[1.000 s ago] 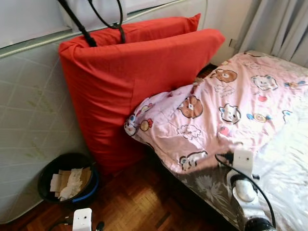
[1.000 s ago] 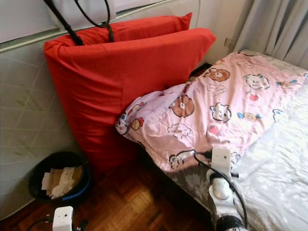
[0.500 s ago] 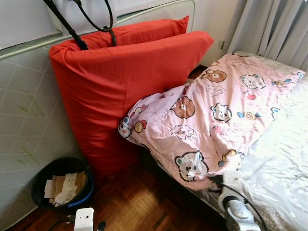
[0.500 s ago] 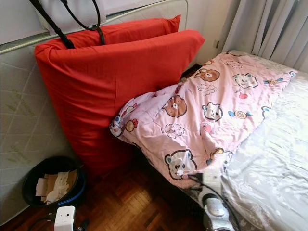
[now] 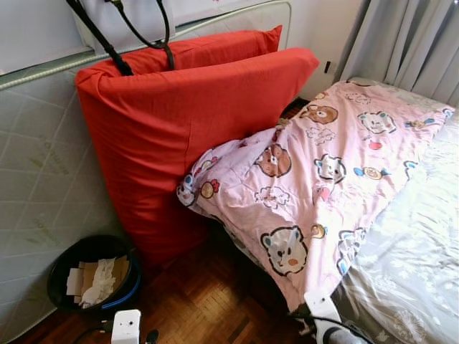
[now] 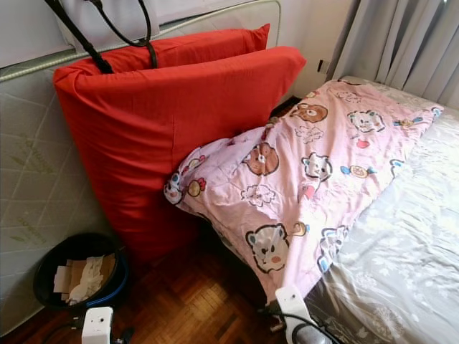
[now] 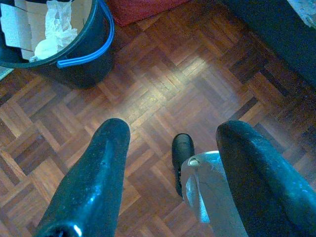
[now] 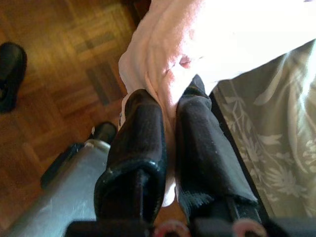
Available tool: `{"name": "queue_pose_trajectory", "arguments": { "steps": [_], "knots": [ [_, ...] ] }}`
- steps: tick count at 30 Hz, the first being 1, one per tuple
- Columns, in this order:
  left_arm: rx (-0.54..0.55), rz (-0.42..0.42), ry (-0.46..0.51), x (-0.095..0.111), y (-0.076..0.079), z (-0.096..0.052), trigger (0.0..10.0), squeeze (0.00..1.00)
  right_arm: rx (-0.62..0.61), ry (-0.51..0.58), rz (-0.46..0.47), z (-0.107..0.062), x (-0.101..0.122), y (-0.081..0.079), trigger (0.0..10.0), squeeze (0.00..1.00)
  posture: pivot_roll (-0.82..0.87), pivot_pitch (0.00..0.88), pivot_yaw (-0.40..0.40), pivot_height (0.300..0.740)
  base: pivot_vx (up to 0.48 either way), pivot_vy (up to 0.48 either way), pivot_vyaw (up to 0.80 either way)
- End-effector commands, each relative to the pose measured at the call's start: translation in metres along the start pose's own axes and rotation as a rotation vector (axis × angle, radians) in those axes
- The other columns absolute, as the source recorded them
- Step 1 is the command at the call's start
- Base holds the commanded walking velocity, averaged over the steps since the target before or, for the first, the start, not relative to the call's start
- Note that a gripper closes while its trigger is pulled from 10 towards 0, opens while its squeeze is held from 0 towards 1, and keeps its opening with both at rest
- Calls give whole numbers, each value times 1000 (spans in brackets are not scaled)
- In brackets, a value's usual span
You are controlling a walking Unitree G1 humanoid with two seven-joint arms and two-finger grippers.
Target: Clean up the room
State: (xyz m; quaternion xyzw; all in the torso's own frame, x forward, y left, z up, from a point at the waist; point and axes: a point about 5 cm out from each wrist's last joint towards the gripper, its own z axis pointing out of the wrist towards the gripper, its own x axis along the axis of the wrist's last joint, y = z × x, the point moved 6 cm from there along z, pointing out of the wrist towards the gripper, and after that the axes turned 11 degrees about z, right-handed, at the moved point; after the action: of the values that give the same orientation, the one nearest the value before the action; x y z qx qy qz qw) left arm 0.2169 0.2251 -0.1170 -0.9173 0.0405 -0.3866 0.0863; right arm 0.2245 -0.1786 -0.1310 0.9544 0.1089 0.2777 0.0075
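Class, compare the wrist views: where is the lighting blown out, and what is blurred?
Right wrist view: the pink blanket pinched in the right gripper is washed out white; the fingers are blurred. Left wrist view: a mild sheen on the parquet floor between the open fingers.

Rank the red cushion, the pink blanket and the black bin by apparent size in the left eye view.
1-2. red cushion and pink blanket: too alike to rank.
3. black bin: clearly smallest.

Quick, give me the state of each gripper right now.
Left gripper: open, holding nothing, above the wooden floor.
Right gripper: shut on the pink blanket.
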Motion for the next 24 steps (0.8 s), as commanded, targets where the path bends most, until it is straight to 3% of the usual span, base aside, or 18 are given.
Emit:
{"name": "queue_pose_trajectory", "arguments": {
  "steps": [1, 7, 8, 9, 10, 11, 21, 22, 23, 24],
  "knots": [
    [-8, 6, -25, -7, 2, -2, 10000, 0, 15, -44, -26, -1, -12, -3, 10000, 0, 37, 26, -18, 740, 0, 0, 0],
    [-11, 10, -25, -8, 4, -2, 10000, 0, 46, -87, -134, -2, -25, -8, 10000, 0, 34, 20, -17, 740, 0, 0, 0],
    [-12, 10, -26, -8, 4, -2, 10000, 0, 51, -93, -158, -2, -26, -9, 10000, 553, 34, 17, -19, 740, 0, 0, 0],
    [-12, 11, -26, -8, 4, -2, 10000, 0, 57, -101, -180, -3, -28, -10, 10000, 675, 34, 17, -19, 740, 0, 0, 0],
    [-12, 10, -28, -9, 4, -2, 10000, 0, 67, -111, -202, -3, -31, -11, 10000, 984, 34, 14, -20, 740, 0, 0, 0],
    [-12, 10, -29, -9, 4, -2, 10000, 0, 76, -119, -218, -3, -33, -12, 10000, 1000, 35, 13, -20, 740, 0, 0, 0],
    [-12, 8, -40, -13, 4, -3, 10000, 0, 126, -202, -299, -9, -63, -21, 10000, 996, 35, 4, -24, 740, 0, 0, 0],
    [-13, 8, -41, -13, 4, -3, 10000, 0, 122, -205, -302, -10, -66, -21, 10000, 157, 35, 3, -24, 740, 0, 0, 0],
    [-13, 7, -42, -13, 4, -3, 10000, 0, 121, -207, -302, -10, -68, -21, 10000, 0, 34, 2, -24, 740, 0, 0, 0],
    [-13, 7, -42, -13, 4, -3, 10000, 0, 120, -209, -302, -10, -69, -22, 10000, 0, 34, 2, -24, 740, 0, 0, 0]
  ]
}}
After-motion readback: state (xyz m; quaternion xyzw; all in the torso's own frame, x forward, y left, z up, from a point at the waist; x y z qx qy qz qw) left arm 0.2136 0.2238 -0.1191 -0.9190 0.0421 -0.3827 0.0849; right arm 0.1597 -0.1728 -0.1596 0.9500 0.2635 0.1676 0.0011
